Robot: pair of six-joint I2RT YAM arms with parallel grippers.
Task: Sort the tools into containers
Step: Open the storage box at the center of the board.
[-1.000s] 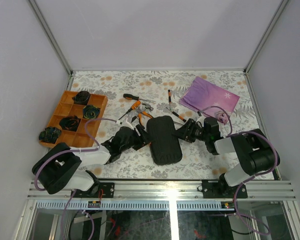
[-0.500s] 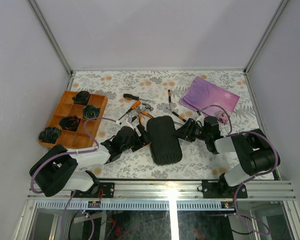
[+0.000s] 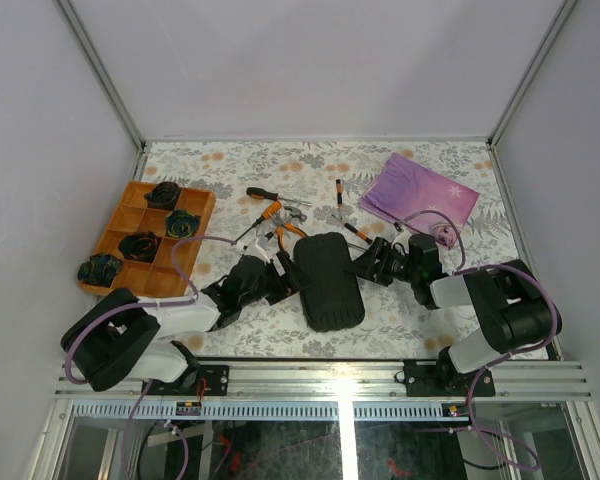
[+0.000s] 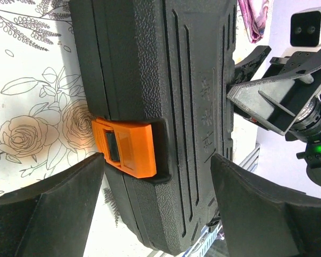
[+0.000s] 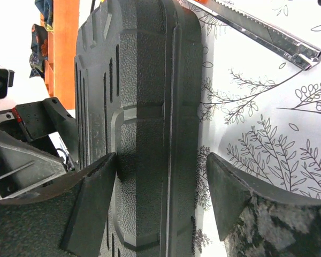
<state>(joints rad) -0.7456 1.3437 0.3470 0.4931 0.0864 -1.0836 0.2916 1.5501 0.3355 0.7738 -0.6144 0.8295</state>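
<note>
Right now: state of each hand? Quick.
Left hand: open, straddling the closed tool case at its orange latch.
Right hand: open, straddling the opposite edge of the tool case.

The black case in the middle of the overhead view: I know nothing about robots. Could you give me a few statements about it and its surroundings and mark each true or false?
1. The black tool case is shut. True.
2. The pliers are packed inside it. False: the orange-handled pliers lie on the table behind the case.
3. The orange tray holds screwdrivers. False: it holds black coiled lumps.
4. A gripper sits at each long side of the case. True: the left gripper and the right gripper, both with jaws apart.
</note>
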